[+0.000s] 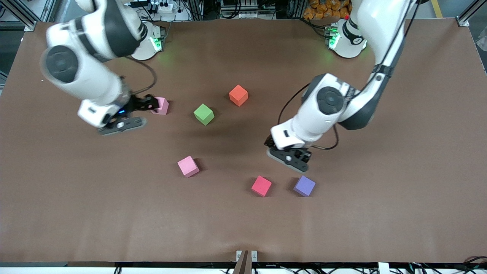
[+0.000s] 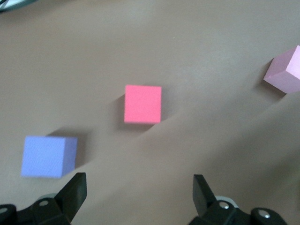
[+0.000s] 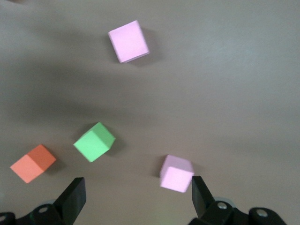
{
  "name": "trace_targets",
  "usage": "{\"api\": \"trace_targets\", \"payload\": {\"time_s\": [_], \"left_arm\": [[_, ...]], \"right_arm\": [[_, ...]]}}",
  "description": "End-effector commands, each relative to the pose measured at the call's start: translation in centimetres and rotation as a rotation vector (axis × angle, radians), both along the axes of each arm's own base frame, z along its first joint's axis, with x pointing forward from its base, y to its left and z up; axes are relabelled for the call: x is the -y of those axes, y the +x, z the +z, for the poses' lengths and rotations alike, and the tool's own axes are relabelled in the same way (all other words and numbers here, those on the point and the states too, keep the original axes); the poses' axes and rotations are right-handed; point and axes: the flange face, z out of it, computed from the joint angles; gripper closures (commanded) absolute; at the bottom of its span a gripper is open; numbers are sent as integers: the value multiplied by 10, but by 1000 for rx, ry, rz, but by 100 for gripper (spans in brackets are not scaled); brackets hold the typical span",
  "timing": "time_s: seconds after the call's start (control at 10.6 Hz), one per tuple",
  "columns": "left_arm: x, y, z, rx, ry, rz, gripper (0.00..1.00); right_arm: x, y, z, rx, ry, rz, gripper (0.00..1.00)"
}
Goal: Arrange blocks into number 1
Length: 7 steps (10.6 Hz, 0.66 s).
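Left pincer (image 1: 291,161): fingers spread, empty, high over tabletop (image 1: 380,190) near purple cube (image 1: 304,185) and red block (image 1: 261,185). Right pincer (image 1: 133,114): fingers spread, empty, high beside pale pink block (image 1: 162,105). Matte foam cubes lie scattered, apart: green block (image 1: 204,113), orange block (image 1: 238,95), pink block (image 1: 188,166) nearer front camera. Both arms bent, wrists downward.

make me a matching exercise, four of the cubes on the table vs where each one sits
Things:
1. orange cube
2. purple cube
3. green cube
4. red cube

Places:
A. beside the purple cube, toward the right arm's end
B. on the table below the open left gripper
C. farthest of the four from the front camera
D. between the orange cube and the pink cube by the open right gripper

Pairs: 1-C, 2-B, 3-D, 4-A
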Motion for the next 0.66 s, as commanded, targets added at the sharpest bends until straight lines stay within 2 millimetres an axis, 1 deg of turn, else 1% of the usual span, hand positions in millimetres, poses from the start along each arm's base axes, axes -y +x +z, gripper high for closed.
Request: {"api": "trace_targets", "payload": {"time_s": [0.0,0.19,0.28,0.38,0.47,0.57], "left_arm": [[20,3,-33,73,27,-55,0],[23,4,-55,112,80,-203,0],[21,9,-61,120,85,-233,0],[13,23,-63,133,81,-202,0],[19,31,-66,136,62,-176,0],[19,37,-69,136,48,-152,0]], "right_arm": [[-35,-58,-15,3,-16,-131,0],[-73,-94,-35,13,-49,-275,0],[-94,-112,-48,27,-56,-343,0],[-112,-127,-58,42,-59,-434,0],[-131,-146,-71,53,-61,-512,0],[-149,-163,-83,64,-52,-578,0]]}}
